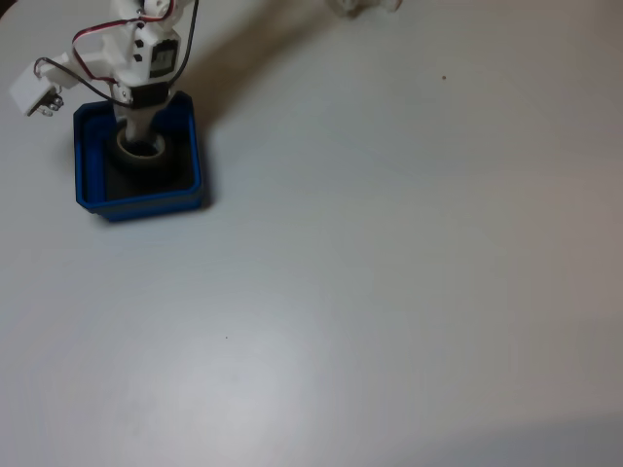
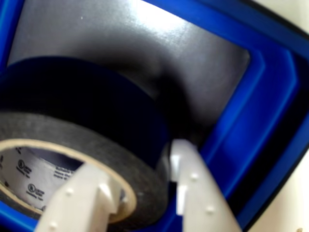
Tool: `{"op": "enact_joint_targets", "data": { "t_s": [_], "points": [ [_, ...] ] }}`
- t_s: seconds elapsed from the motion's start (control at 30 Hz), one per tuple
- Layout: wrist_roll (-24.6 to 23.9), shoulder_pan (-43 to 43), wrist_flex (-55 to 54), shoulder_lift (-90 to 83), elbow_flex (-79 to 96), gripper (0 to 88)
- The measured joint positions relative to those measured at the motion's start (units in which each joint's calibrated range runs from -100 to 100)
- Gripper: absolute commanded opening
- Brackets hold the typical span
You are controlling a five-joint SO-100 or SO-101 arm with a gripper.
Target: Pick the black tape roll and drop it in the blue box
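Your arm (image 1: 146,53) comes in from the top left of the fixed view, white with red and black wires, wrist pitched steeply down. Gripper (image 2: 145,181) points into the box (image 1: 190,161). In the wrist view, one finger (image 2: 79,195) sits inside the tape (image 2: 96,125) core, the other (image 2: 193,188) outside the ring, wall pinched between them.

Fixed view high above, looking down on the table (image 1: 389,292) from afar with the blue box (image 1: 138,203) upper left; wrist view riding right at the gripper (image 2: 140,174), pointing into that same box's (image 2: 251,130) interior, tape roll (image 2: 72,125) shared up close.
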Motion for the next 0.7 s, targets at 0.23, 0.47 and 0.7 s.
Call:
{"op": "enact_joint_targets", "data": {
  "t_s": [0.23, 0.47, 0.7],
  "points": [
    [0.0, 0.1, 0.0, 0.4, 0.0, 1.2],
    [0.0, 0.1, 0.0, 0.4, 0.0, 1.2],
    [0.0, 0.0, -0.1, 2.5, 0.0, 1.2]
  ]
}}
